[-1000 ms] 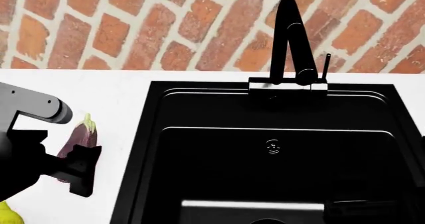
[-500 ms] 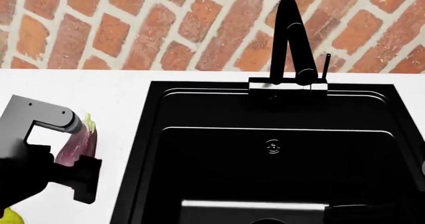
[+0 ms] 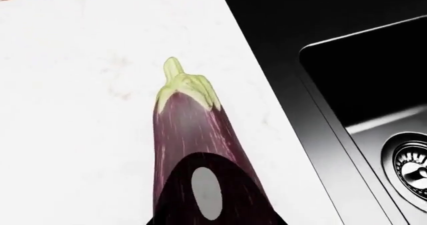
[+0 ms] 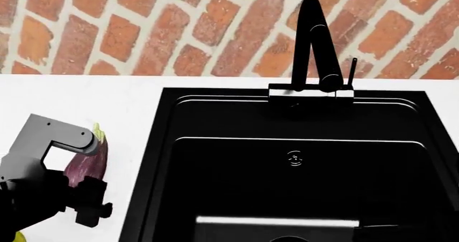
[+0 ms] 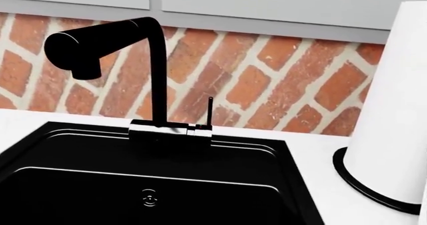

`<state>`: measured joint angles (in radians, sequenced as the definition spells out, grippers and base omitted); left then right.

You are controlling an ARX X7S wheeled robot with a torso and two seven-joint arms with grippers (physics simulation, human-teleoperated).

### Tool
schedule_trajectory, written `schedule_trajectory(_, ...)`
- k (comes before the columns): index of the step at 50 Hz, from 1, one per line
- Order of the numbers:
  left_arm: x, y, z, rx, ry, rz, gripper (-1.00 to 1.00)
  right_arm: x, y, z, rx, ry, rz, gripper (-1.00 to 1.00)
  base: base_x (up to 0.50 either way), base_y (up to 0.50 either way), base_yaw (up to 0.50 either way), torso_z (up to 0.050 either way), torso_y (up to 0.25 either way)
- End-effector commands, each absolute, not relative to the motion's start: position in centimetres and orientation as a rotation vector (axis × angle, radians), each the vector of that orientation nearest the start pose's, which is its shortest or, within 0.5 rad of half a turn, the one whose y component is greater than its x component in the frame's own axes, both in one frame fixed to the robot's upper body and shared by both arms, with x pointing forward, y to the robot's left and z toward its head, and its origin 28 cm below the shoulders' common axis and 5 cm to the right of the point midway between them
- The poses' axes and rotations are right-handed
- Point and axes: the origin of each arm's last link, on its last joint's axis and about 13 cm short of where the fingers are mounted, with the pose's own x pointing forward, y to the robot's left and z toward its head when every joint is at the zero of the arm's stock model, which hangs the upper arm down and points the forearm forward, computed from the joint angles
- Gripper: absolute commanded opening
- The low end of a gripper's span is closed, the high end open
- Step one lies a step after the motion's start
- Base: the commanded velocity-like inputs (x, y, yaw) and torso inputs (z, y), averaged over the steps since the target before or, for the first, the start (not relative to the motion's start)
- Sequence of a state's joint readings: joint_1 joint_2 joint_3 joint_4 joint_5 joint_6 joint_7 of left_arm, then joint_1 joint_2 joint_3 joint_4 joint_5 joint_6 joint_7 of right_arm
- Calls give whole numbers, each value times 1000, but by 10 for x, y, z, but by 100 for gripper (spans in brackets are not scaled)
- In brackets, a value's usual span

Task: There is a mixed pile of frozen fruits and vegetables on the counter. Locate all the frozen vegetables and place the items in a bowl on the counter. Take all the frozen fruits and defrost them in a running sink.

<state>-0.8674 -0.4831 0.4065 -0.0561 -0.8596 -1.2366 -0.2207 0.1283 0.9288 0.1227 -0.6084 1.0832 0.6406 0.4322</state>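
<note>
The dark-purple eggplant with its pale green cap lies on the white counter just left of the black sink. My left gripper hangs over the eggplant's blunt end and looks open. In the left wrist view the eggplant fills the middle, and a dark gripper part overlaps its lower end. A yellow sliver of the pear peeks in at the head view's edge. My right gripper is partly in view at the head view's lower right edge; its wrist camera faces the sink and the tap. The bowl is out of view.
The tall black tap with its thin lever stands behind the basin, and the steel drain sits mid-basin. A tall white cylinder on a black base stands on the counter right of the sink. A brick wall runs behind.
My left arm has shifted slightly over the eggplant, and its gripper has dropped toward the eggplant's blunt end. The eggplant has stayed put on the counter.
</note>
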Motion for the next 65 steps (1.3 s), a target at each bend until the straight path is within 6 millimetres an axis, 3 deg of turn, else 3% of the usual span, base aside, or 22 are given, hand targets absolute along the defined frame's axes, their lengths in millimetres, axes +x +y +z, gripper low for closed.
schedule_trajectory(1,308,249,169,144,621,-237,-100,193,-208,184,-74,65,20,100,0,0,0,0,0)
schedule_trajectory(11,294,246,205,149,490,-240,-100,192,-208,184,-64,58,25,100,0,0,0,0,0)
schedule_trajectory(15,280,246,208,144,454,-248,-100,189,-209,184,-53,36,33,100,0,0,0,0,0)
schedule_trajectory(26,226,261,241,85,320,-274,-100,182,-211,188,-34,31,17,100,0,0,0,0,1)
schedule_trajectory(32,219,258,230,74,334,-289,-100,184,-209,187,-26,69,2,100,0,0,0,0,0)
schedule_trajectory(48,213,254,231,66,316,-312,-100,178,-210,191,-56,46,-21,100,-415,-5,0,0,0)
schedule_trajectory(65,213,252,233,66,307,-321,-100,176,-211,192,-44,38,-24,100,-10,-490,0,0,0)
